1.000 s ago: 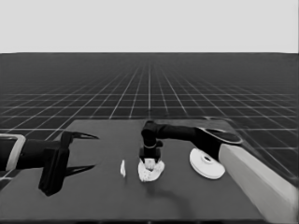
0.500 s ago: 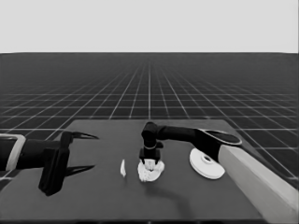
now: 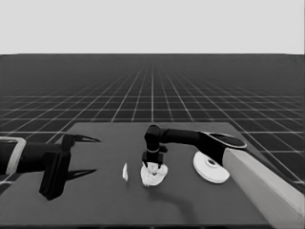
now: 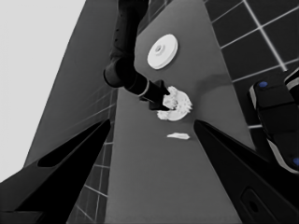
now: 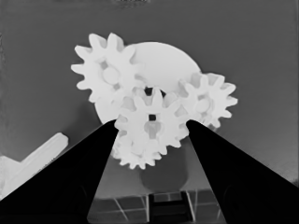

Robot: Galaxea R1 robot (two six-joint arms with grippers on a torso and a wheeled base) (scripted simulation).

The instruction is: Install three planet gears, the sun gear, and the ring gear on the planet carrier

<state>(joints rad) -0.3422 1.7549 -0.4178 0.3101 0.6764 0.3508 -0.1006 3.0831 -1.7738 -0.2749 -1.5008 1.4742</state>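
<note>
Reaching from the right in the head view, the right pincer (image 3: pixel 153 164) hangs over the smaller round part (image 3: pixel 153 175) mid-table (image 3: pixel 105 205); the larger round part (image 3: pixel 210 168) lies to its right, a thin white piece (image 3: pixel 125 172) to its left, and the left pincer (image 3: pixel 78 155), fingers apart, waits farther left. The left wrist view shows the same layout. In the right wrist view, the pincer's fingers clamp a gear (image 5: pixel 150 128) over the smaller round part, among three seated gears (image 5: pixel 108 70) (image 5: pixel 206 99).
</note>
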